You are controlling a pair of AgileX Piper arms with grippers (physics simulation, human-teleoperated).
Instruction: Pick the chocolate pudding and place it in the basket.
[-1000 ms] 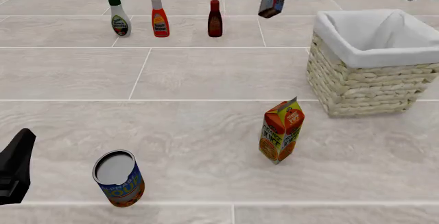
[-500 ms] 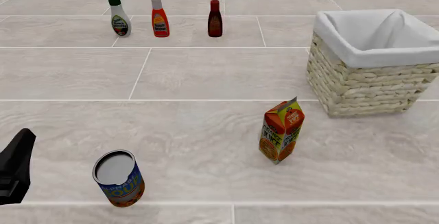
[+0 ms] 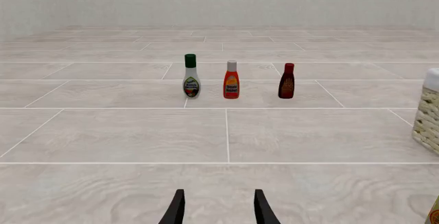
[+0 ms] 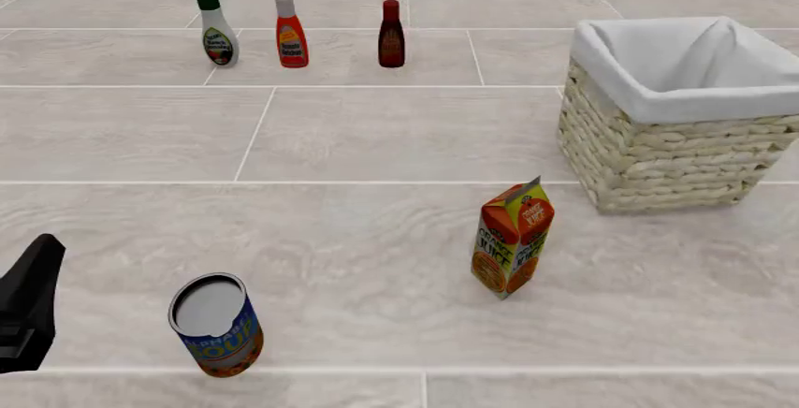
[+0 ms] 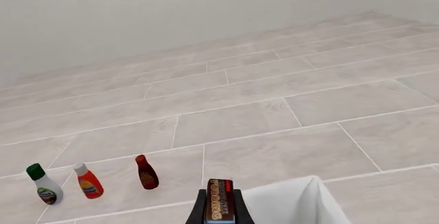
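The chocolate pudding, a small box with a dark brown face, shows edge-on in the right wrist view, with my right gripper shut on it. It hangs at the far left corner of the basket's white lining. In the front view the right arm and the pudding are out of frame. The pale wicker basket stands at the right there, and nothing shows inside it. My left gripper is open and holds nothing. It rests low at the front left.
An orange juice carton stands in front of the basket. A blue-and-orange can sits near my left arm. Three bottles line the far side: white with green cap, orange and dark red.
About two seconds ago the right gripper with the pudding showed at the top edge of the front view, left of the basket. It has since left that view. The left arm has not moved.
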